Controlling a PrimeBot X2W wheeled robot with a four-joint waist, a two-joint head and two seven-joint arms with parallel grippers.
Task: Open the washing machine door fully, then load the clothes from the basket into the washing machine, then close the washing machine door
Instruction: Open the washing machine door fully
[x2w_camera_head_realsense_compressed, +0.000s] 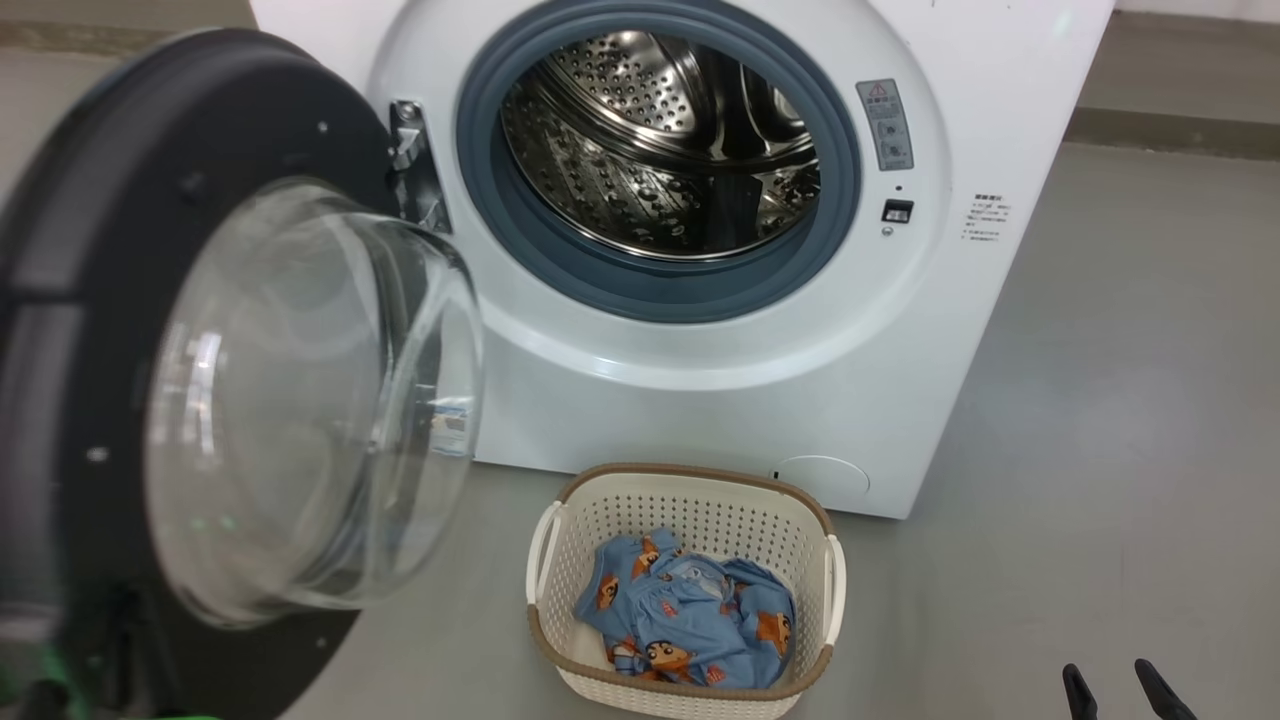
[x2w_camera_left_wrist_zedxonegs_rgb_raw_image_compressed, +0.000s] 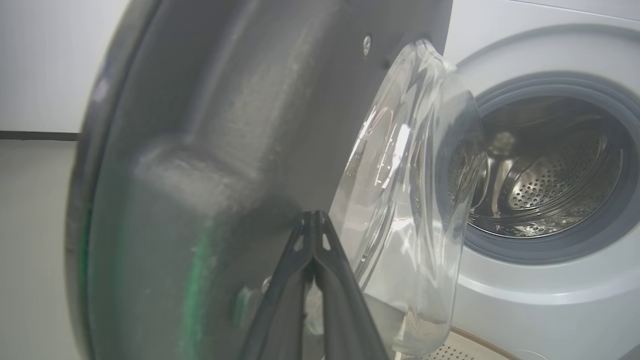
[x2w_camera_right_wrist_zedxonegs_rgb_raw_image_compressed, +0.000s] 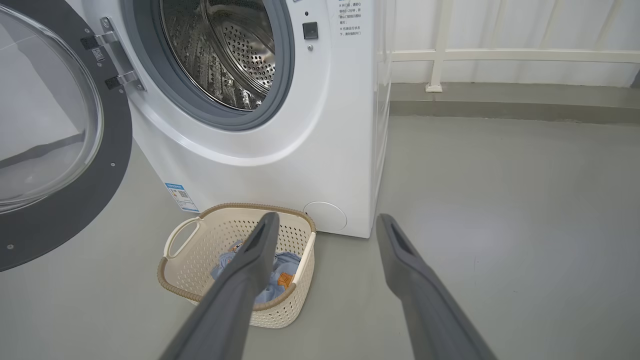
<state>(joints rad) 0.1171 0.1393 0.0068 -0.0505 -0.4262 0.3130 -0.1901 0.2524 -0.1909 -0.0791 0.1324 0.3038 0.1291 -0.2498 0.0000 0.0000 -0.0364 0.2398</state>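
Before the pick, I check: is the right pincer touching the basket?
Apart. The head view shows bare floor between the right pincer and the basket.

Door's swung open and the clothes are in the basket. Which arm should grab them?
Right. The right gripper is open and aimed near the basket holding the clothes; the left gripper is shut, close by the washing machine door.

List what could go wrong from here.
The shut left gripper points at the washing machine door close to its glass and could slip off the dark ring. The door may swing back across the loading path. The clothes lie bunched in the basket; the open right gripper might lift only part.
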